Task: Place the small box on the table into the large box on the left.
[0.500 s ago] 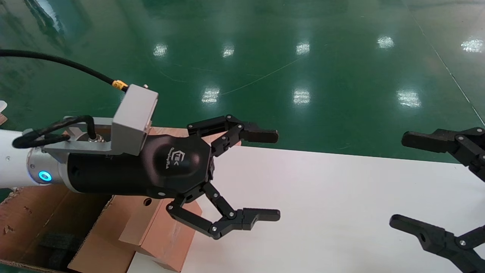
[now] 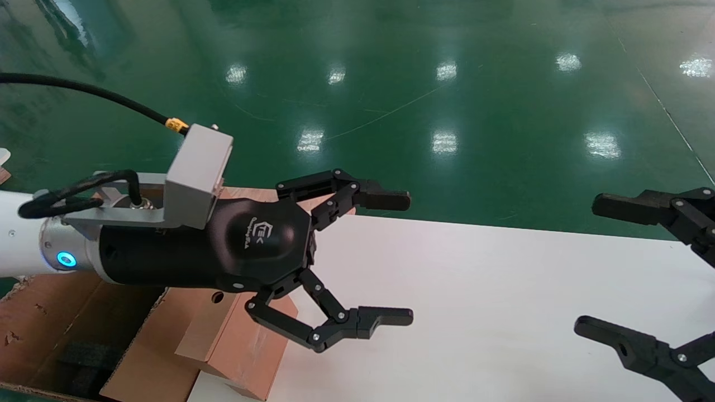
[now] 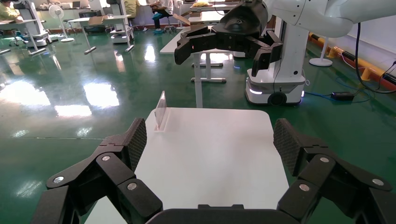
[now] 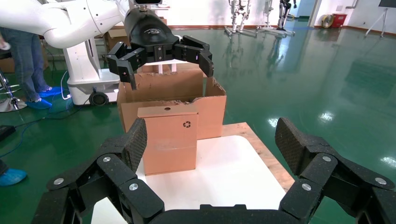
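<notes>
Brown cardboard waits at the near-left corner of the white table (image 2: 503, 312), where, in the head view, the small box (image 2: 240, 346) stands on end on the tabletop, leaning or pressed against the large box (image 2: 56, 329), whose torn flaps and dark foam show at the bottom left. Directly above both hangs the left gripper (image 2: 391, 259), its jaws spread wide and holding nothing, fingertips pointing out over the table while the carton sits below and behind them, under the wrist. At the right edge the right gripper (image 2: 592, 268) is also wide open and empty, well apart from the carton. From the left wrist view, the open fingers (image 3: 135, 140), the tabletop (image 3: 210, 154) with a small clear stand at its far-left corner and the other arm's gripper (image 3: 219, 39) across the table appear; the small box is out of sight here. From the right wrist view, the small box (image 4: 169, 137) stands upright, long axis vertical, recycling mark facing this camera, touching the large box (image 4: 208, 105) behind it, with the left gripper (image 4: 161, 58) poised just above. Judged from this, the left arm is much nearer and would need to drop down and back to straddle the carton.
</notes>
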